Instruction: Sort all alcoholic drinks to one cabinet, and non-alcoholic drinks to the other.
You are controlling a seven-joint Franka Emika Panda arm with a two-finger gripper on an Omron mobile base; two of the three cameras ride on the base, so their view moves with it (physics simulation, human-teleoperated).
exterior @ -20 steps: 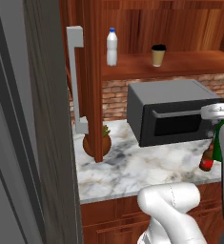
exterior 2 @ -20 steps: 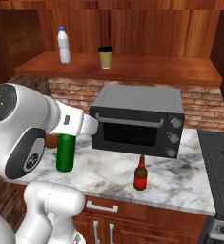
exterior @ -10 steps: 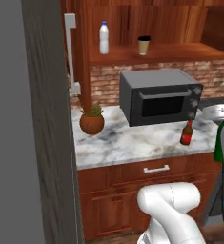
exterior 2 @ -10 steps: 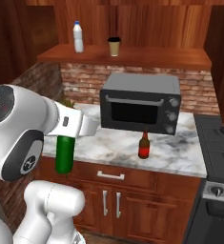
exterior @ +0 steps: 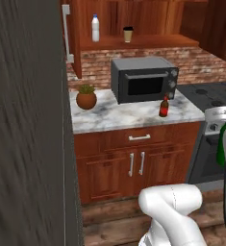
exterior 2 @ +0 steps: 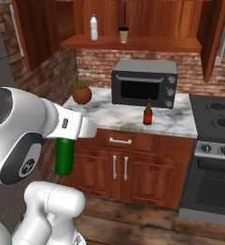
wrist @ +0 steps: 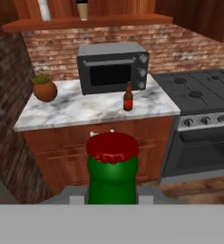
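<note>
Green bottle (wrist: 112, 174): we hold it upright between the fingers (wrist: 112, 200), closed on its neck, well back from the counter (exterior 2: 128, 117); red cap facing our hand camera.
Why held: we judge it is bound for a cabinet.
Brown bottle (exterior 2: 147, 114): on the counter, before the microwave (exterior 2: 143, 87); red label.
White bottle (exterior 2: 93, 27) and cup (exterior 2: 123, 34): on the shelf (exterior 2: 133, 44), near each other.

No legible text or labels anywhere.

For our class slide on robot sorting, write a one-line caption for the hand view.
Gripper holds a dark green glass bottle with a red cap, facing a brown red-labelled bottle on the marble counter.
</note>
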